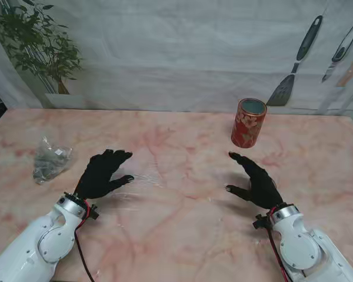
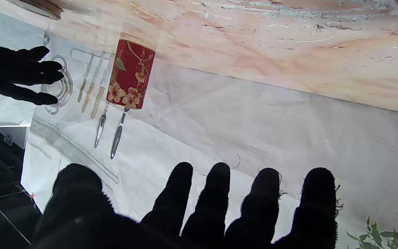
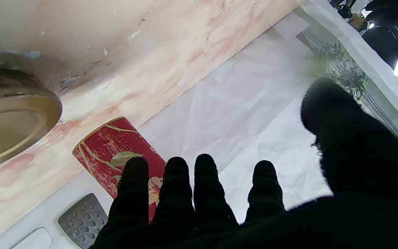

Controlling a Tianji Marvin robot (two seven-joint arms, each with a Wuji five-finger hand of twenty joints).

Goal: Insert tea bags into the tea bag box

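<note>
- red floral tea bag box stands upright and lidless on the pink marble table, toward 1 o'clock from the table's middle
- clear bag of tea bags lies at about 9 o'clock, near the table's left edge
- left hand is spread wide, holding nothing, just right of the bag and apart from it
- right hand is spread wide and empty, nearer to me than the box, at roughly 4 o'clock
</note>
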